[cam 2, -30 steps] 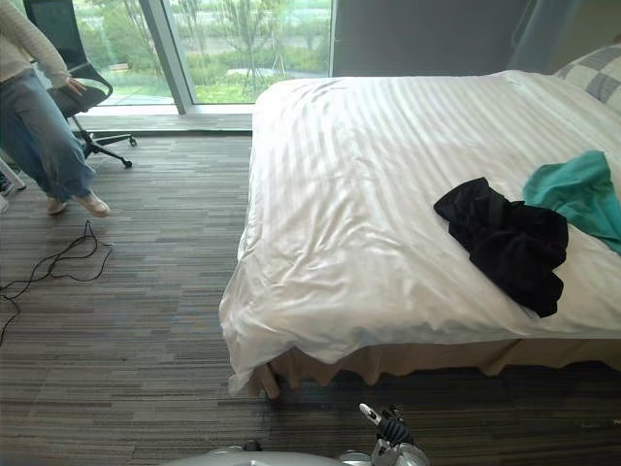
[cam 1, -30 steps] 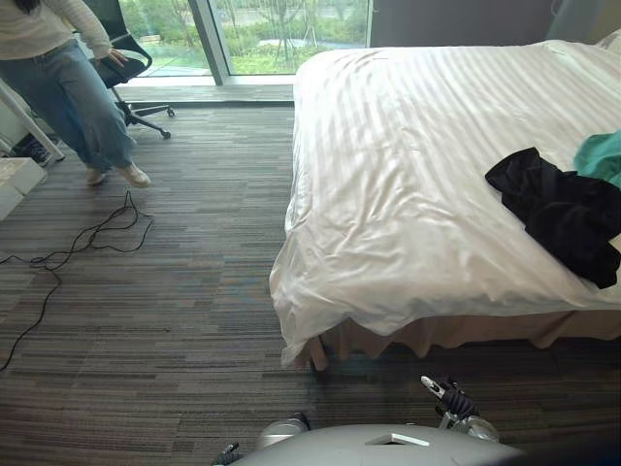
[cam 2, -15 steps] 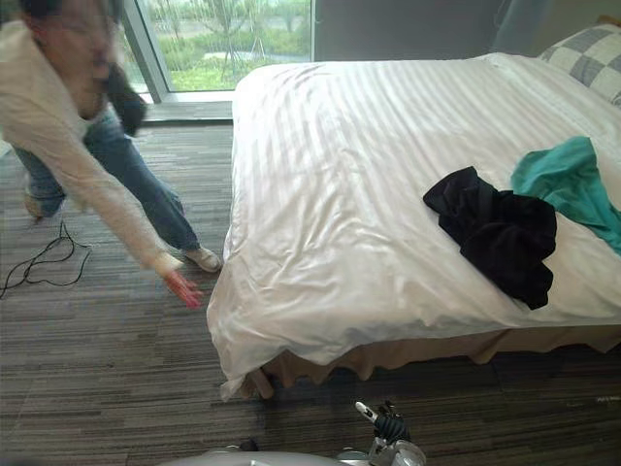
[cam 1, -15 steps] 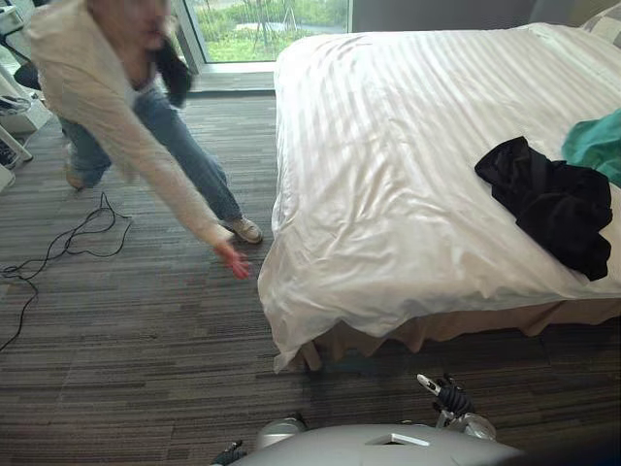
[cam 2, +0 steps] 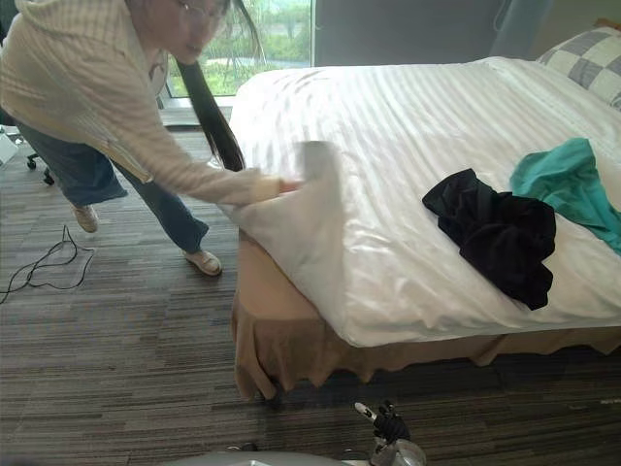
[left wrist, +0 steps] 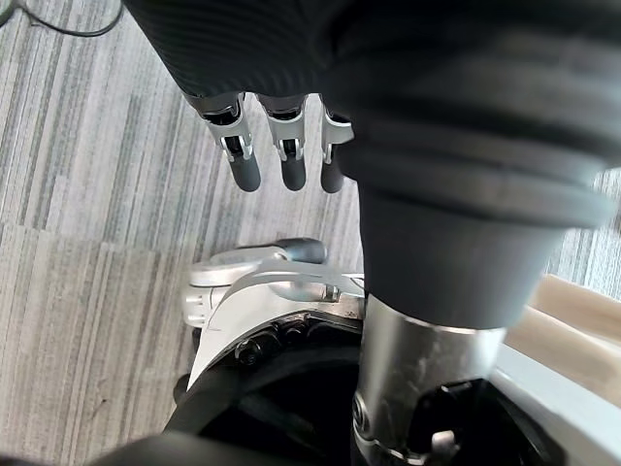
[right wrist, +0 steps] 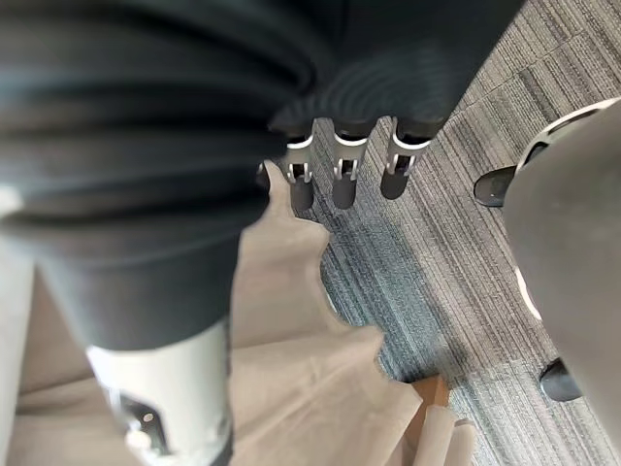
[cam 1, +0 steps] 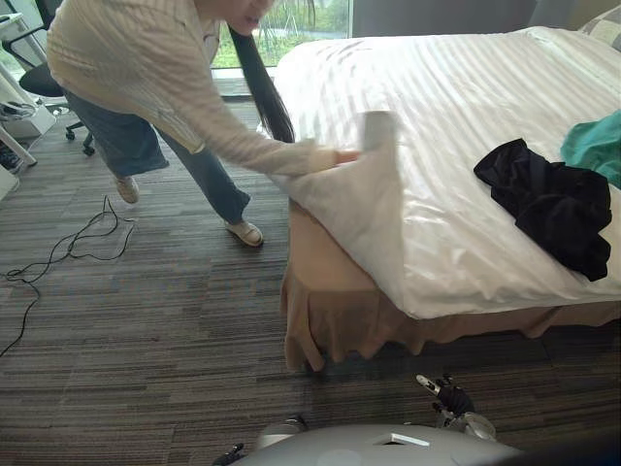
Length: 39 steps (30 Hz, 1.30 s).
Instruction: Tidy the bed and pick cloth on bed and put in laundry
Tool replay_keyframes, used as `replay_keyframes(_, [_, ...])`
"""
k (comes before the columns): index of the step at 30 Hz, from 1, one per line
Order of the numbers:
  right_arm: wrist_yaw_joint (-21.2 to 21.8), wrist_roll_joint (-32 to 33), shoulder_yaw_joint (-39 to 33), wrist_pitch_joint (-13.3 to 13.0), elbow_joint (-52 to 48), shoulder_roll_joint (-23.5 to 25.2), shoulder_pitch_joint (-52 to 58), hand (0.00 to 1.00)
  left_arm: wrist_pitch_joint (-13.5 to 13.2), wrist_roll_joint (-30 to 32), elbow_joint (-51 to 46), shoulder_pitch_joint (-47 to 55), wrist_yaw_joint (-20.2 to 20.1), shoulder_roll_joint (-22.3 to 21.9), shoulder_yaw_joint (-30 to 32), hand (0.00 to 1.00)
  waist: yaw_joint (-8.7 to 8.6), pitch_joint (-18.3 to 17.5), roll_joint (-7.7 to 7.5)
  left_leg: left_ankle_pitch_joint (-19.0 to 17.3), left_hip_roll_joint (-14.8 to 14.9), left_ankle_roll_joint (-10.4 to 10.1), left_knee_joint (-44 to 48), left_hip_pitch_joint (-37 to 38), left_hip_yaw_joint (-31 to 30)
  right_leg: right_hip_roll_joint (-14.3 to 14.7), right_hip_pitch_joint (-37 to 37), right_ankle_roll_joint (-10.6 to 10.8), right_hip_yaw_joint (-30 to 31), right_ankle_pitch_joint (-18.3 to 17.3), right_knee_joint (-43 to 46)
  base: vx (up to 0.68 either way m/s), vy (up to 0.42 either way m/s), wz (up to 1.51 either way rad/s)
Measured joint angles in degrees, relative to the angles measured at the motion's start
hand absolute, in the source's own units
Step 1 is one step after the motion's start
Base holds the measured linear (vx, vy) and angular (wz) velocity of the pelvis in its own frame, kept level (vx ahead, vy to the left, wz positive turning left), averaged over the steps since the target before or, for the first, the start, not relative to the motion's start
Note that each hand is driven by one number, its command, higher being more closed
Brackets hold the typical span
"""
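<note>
Left hand (left wrist: 291, 170) and right hand (right wrist: 344, 189) relaxed, empty (over carpet (left wrist: 78, 194)), black cloth (cam 1: 553, 199) well apart on bed (cam 1: 466, 97)

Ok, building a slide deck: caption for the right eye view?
Person holds the white cover's corner turned back; black cloth and teal cloth lie on the bed.

Left hand (left wrist: 292, 146): dark ribbed cover, silver dark-tipped fingers (left wrist: 245, 167).
</note>
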Motion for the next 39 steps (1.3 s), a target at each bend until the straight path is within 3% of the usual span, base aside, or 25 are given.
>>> replay_keyframes(15, [-0.1,0.68,-0.01,-0.02,0.89,-0.07,-0.28,0.0,0.58,-3.58,0.09,0.27,0.78,0.04,0.01,0.0,0.03,-0.02,0.02,-0.01,-0.03,0.0,0.01,0.0,-0.04,0.04,0.08,0.02,-0.02,0.02,-0.07,0.0,0.0,0.0])
replay_keyframes(20, [-0.02,0.62,-0.87,0.31,1.05,-0.21,-0.46,0.0,-3.0,-10.36,0.18,1.29,8.38,-0.77,2.69,0.0,0.12,-0.02,0.05,-0.01,-0.05,0.01,0.01,0.02,-0.07,-0.03,0.12,0.05,-0.1,0.04,-0.14,0.0,0.0,0.0])
replay_keyframes(25, [0.45,0.48,-2.72,1.05,0.98,-1.34,0.1,0.0,-3.41,-14.3,0.06,1.7,15.19,-3.22,9.25,0.0,0.23,0.29,1.08,-0.08,-0.16,0.1,0.05,-0.46,-0.53,-0.31,-0.21,0.0,-0.31,-0.02,-0.29,0.0,0.0,0.02])
replay_keyframes(26, [0.55,0.49,-2.82,1.21,0.97,-1.85,0.51,0.0,-6.34,-19.01,-0.68,0.89,18.62,-3.05,16.82,0.0,0.3,0.18,1.4,-0.09,-0.13,0.1,0.08,-0.9,-1.2,-0.31,-0.37,-0.07,-0.43,-0.09,-0.24,0.01,-0.011,0.28])
replay_keyframes(27, [0.6,0.5,-2.77,1.39,1.0,-2.26,1.25,0.0,-10.28,-20.95,-3.98,-1.28,22.29,-1.14,23.5,0.0,0.43,0.12,1.53,-0.02,0.04,0.1,0.1,-1.4,-1.79,-0.11,-0.36,-0.26,-0.9,-0.26,-0.04,0.01,-0.019,0.33])
replay_keyframes(28, [0.61,0.51,-2.75,1.39,1.02,-2.42,1.52,0.0,-12.22,-21.39,-5.79,-2.63,24.01,0.41,25.96,0.0,0.57,0.17,1.61,0.0,0.15,0.08,0.11,-1.43,-1.83,0.01,-0.25,-0.34,-1.16,-0.32,0.01,0.01,-0.033,0.24])
replay_keyframes(30, [0.47,0.61,-2.24,1.25,1.0,-3.17,1.69,0.0,-19.2,-19.63,-10.78,-8.14,30.0,8.8,34.35,0.0,0.43,-0.12,2.35,0.13,0.6,-0.11,0.09,-1.24,-1.79,0.35,-0.24,-0.54,-1.27,-0.44,0.02,0.0,-0.035,-0.06])
replay_keyframes(32, [0.16,0.7,-1.8,0.7,0.92,-3.91,2.32,0.0,-22.53,-16.41,-12.74,-12.39,33.18,15.26,38.6,0.0,0.0,-0.59,3.2,0.01,0.76,-0.21,0.09,-1.35,-1.51,0.33,-0.71,-0.55,-1.02,-0.45,0.08,0.02,-0.018,-0.15])
replay_keyframes(36, [-0.28,1.61,-1.42,0.21,0.79,-5.0,4.47,0.0,-24.65,-6.52,-15.79,-21.92,34.32,24.13,39.97,0.0,-0.15,-0.24,4.39,-0.3,0.62,-0.29,0.19,-1.4,-0.56,0.09,-1.12,-0.44,-0.25,-0.38,0.03,0.03,0.011,-0.1])
replay_keyframes(39, [-0.56,1.71,-1.26,-0.01,0.5,-4.85,5.69,0.0,-24.8,1.54,-18.5,-29.04,33.48,29.68,34.92,0.0,-0.46,-0.2,4.67,-0.57,0.73,-0.61,0.25,-1.46,0.19,0.16,-1.51,-0.47,0.25,-0.4,-0.08,0.03,0.003,-0.1])
